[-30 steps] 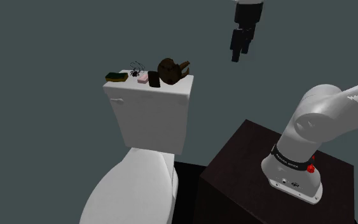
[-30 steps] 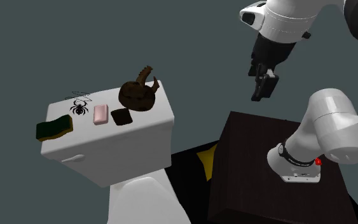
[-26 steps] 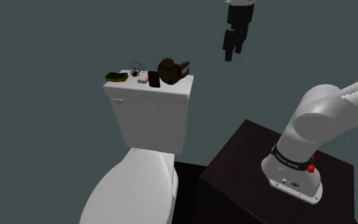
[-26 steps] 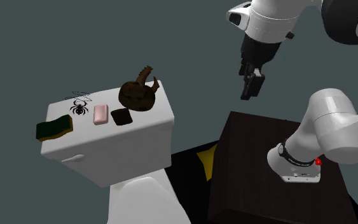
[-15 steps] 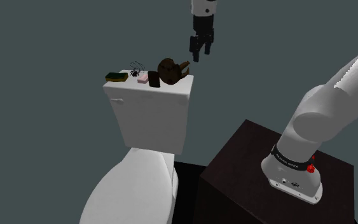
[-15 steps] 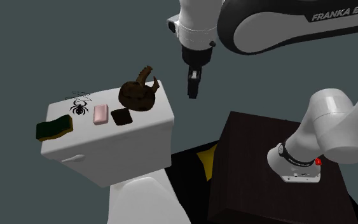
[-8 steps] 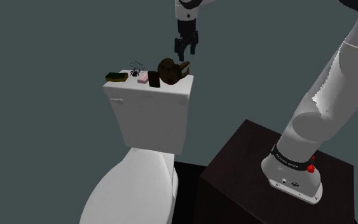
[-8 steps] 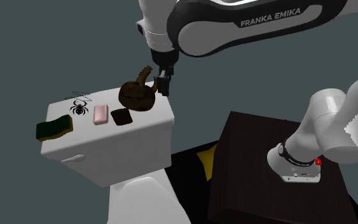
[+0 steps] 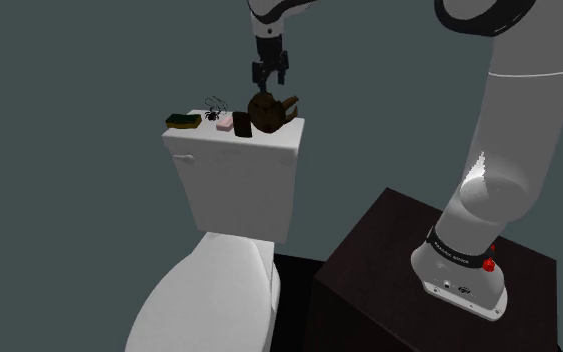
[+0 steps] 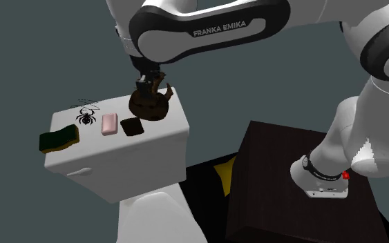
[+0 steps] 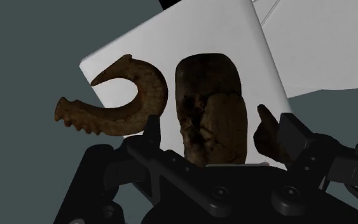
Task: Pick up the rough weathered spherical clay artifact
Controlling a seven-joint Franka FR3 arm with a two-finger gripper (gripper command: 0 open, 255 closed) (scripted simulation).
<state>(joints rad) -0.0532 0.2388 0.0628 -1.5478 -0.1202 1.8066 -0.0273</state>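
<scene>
Artifact (image 10: pixel 148 103): dark brown, rough, cracked, roundish body. A curved, toothed hook juts from one side. Sits on tank lid (image 10: pixel 159 135), near the corner at the second exterior view's right. Seems upright; hard to judge.

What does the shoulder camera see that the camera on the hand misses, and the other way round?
The shoulder view adds the sponge, spider figure, pink soap and the robot's dark stand. The wrist view adds the cracks on the brown rounded artifact and the teeth along its curved handle. Both share the artifact, the white toilet tank under it and the open gripper above it.
</scene>
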